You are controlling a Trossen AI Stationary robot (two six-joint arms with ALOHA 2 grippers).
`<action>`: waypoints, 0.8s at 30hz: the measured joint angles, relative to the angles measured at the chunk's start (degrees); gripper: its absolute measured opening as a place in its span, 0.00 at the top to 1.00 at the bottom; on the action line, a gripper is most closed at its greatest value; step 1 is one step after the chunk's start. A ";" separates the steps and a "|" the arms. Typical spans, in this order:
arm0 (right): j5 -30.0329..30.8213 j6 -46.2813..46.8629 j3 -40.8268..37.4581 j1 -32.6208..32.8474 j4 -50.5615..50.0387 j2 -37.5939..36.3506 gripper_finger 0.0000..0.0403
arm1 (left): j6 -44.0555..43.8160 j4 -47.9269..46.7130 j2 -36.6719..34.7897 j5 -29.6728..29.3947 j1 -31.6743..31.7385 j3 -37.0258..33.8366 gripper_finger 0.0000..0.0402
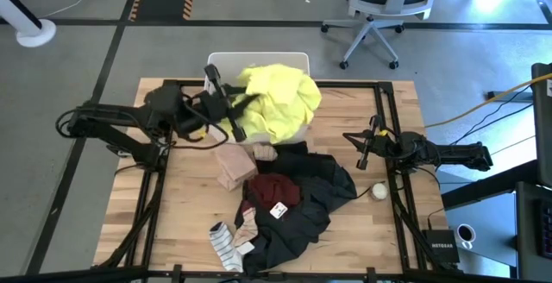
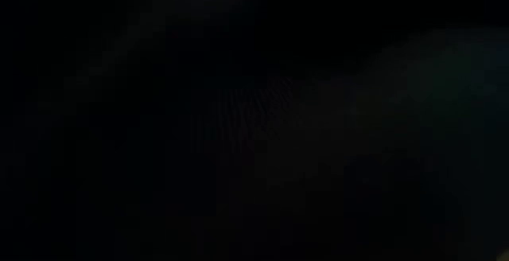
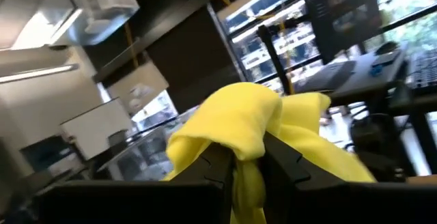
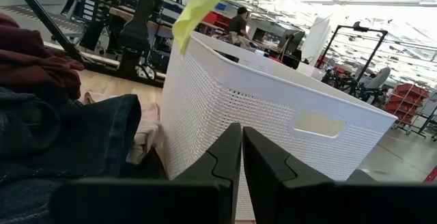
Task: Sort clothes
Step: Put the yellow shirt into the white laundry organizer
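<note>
"NETGEAR" reads on the black box beside the table

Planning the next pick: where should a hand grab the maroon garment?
Pinch the bunched crown of the maroon garment from straight above. It sits heaped on top of the black garment, so a top pinch lifts it alone; side approaches snag the fabric beneath.

Low view wholly black, white perforated plastic bin mostly hidden beneath neon yellow soft garment, black garment partly covered by maroon garment.
</note>
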 joint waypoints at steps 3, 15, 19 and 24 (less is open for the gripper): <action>0.00 0.00 0.00 -0.01 0.02 0.01 0.92 | 0.29 -0.20 -0.06 -2.29 2.79 0.00 0.90; 0.00 -0.04 0.00 0.00 0.02 0.00 0.92 | -15.61 -21.54 0.23 -3.01 20.36 0.00 0.90; 0.00 -0.04 0.00 0.00 0.01 -0.01 0.92 | -24.97 -32.67 1.42 0.41 25.32 0.00 0.90; -0.01 1.50 0.00 0.00 0.00 0.00 0.92 | -32.17 -41.97 4.34 1.51 28.60 0.00 0.90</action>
